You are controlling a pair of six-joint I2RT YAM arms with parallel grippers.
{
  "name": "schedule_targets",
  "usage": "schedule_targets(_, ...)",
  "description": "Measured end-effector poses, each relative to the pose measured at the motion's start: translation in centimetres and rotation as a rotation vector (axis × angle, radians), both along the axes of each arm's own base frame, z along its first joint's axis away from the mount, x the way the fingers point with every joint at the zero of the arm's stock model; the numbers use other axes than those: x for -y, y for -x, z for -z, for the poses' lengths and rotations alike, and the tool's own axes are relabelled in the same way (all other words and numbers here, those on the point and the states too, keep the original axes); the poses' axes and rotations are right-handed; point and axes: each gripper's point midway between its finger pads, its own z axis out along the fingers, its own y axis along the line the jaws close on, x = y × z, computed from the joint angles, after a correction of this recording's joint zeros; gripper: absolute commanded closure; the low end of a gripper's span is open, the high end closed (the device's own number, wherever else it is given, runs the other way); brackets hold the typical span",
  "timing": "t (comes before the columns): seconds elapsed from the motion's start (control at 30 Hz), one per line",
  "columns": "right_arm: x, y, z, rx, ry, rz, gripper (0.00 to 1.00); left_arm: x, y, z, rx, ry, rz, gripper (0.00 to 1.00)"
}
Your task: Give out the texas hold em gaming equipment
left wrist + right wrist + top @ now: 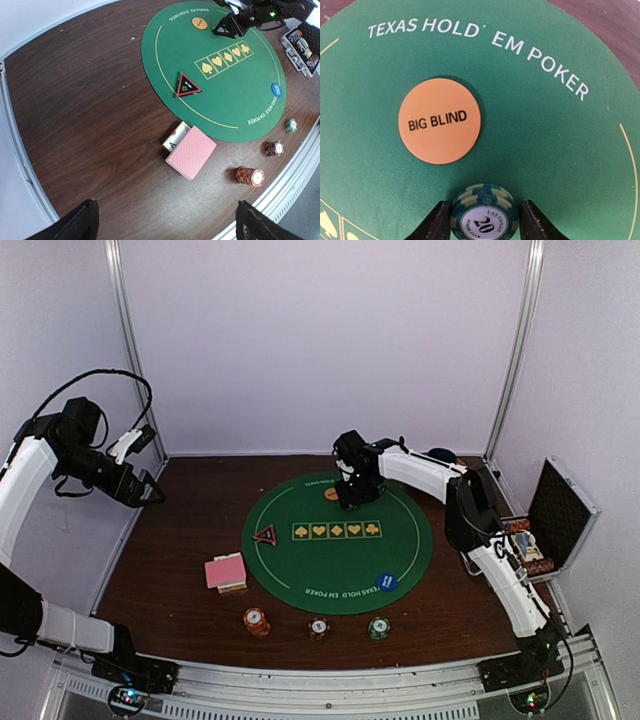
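**A:** Where is the right pincer [485, 202]?

**B:** Low over the far side of the round green poker mat [555, 150], just inside the white "TEXAS HOLD' EM POKER" lettering. Its two black fingers [436, 224] stand on either side of a small pile of green striped-edge chips [484, 216]. The top chip is marked 20, and the pile sits on the felt.

**A:** Clenched on them?

**B:** I cannot tell. The fingers are right at the pile's edges, but the wrist view doesn't show whether they press it or stand just clear.

**A:** Anything next to it?

**B:** The orange BIG BLIND disc [440, 120] lies flat on the mat just beside the pile, not touching it.

**A:** And the left pincer [166, 205]?

**B:** Released. Its fingers are spread wide with nothing between them, and it is raised well above the left side of the dark wooden worktop [170, 570].

**A:** The other pieces?

**B:** The red-black triangle marker [265, 534] is on the mat's left part, beside the row of suit symbols. The blue disc [386, 582] is on the mat's near right part. The pink-backed cards [226, 572] lie on bare wood just left of the mat. Three piles stand in a row along the near side: an orange-red stack [256, 621], a dark stack [318, 627] and a green stack [378, 626]. An open metal-edged black case [560, 515] stands at the right edge.
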Motion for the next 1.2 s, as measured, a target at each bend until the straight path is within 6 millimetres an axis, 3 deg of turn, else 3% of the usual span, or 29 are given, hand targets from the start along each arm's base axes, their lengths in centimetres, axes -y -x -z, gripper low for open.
schedule_targets(0.13,0.1,-0.2,0.1,0.001,-0.002,0.002,0.29,0.0,0.0,0.0,0.0,0.0,0.0,0.02)
schedule_targets(0.37,0.2,0.0,-0.3,-0.002,0.0,0.001,0.26,0.0,0.0,0.0,0.0,0.0,0.0,0.02)
schedule_targets(0.53,0.5,2.4,-3.7,0.001,0.001,-0.02,0.24,0.0,0.0,0.0,0.0,-0.002,-0.001,0.02)
schedule_targets(0.63,0.5,6.1,-8.0,0.032,-0.009,-0.054,0.21,-0.1,0.0,0.1,-0.001,-0.008,-0.005,0.02)
schedule_targets(0.73,0.0,11.6,-12.3,0.072,-0.033,-0.115,0.19,-0.3,-0.1,0.1,-0.002,-0.014,-0.008,0.02)
schedule_targets(0.83,-0.6,17.6,-14.7,0.093,-0.07,-0.188,0.15,-0.3,-0.1,0.2,-0.003,-0.019,-0.011,0.02)
schedule_targets(0.93,-0.5,23.7,-13.8,0.049,-0.072,-0.258,0.11,-0.4,-0.1,0.2,-0.003,-0.023,-0.014,0.02)
schedule_targets(1.0,0.3,26.9,-11.6,-0.004,-0.052,-0.285,0.09,-0.4,-0.1,0.2,-0.003,-0.025,-0.015,0.02)
schedule_targets(1.1,2.4,31.1,-7.7,-0.11,0.007,-0.304,0.06,-0.5,-0.1,0.2,-0.003,-0.027,-0.017,0.03)
schedule_targets(1.2,3.5,33.9,-5.6,-0.173,0.056,-0.326,0.05,-0.5,-0.1,0.2,-0.004,-0.027,-0.016,0.02)
